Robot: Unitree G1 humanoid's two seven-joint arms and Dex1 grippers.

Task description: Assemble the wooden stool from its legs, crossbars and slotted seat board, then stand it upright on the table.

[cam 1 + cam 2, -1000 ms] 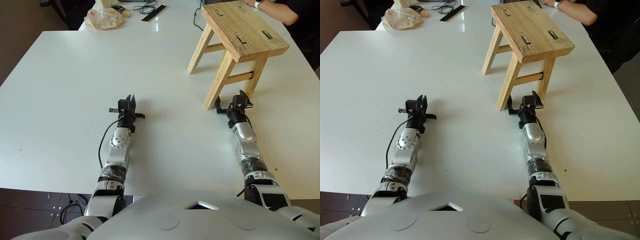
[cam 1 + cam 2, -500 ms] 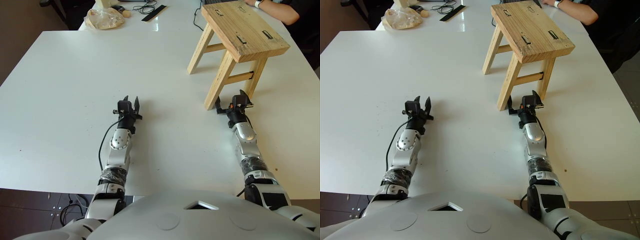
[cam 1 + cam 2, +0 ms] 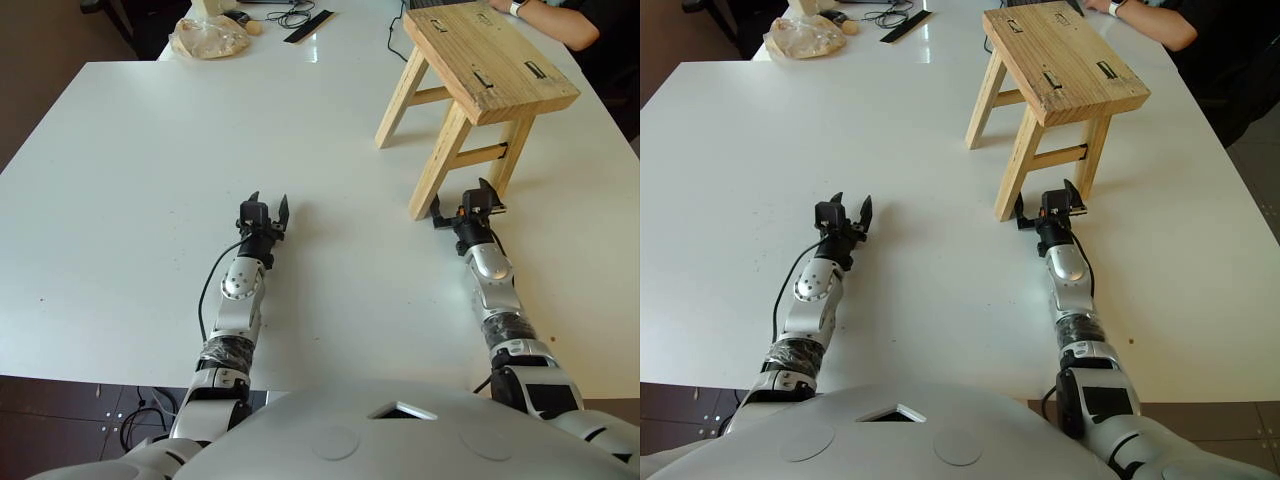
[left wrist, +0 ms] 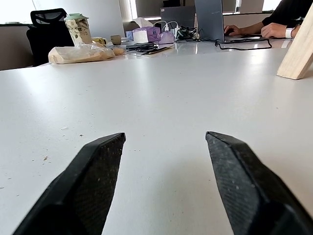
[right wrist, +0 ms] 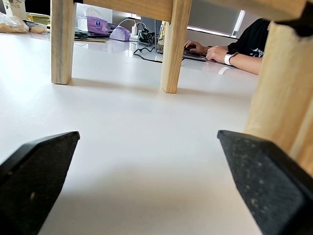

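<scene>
The wooden stool (image 3: 490,55) stands upright on the white table (image 3: 150,150) at the back right, with its legs, crossbars and slotted seat joined. My right gripper (image 3: 460,195) rests on the table just in front of the stool's two near legs, open and holding nothing. In the right wrist view its fingers (image 5: 39,171) frame the stool's legs (image 5: 171,46). My left gripper (image 3: 268,200) lies on the table near the middle, well left of the stool, open and holding nothing. One stool leg (image 4: 298,54) stands far off in the left wrist view.
A crumpled plastic bag (image 3: 208,38), a black strip (image 3: 307,26) and cables lie on the table's far side. A person's arm (image 3: 545,20) rests at the back right, behind the stool. Bare white tabletop spreads to the left and front.
My left gripper has turned at the wrist and shifted slightly right, so both fingers now show spread side by side. The right arm and the stool have not moved.
</scene>
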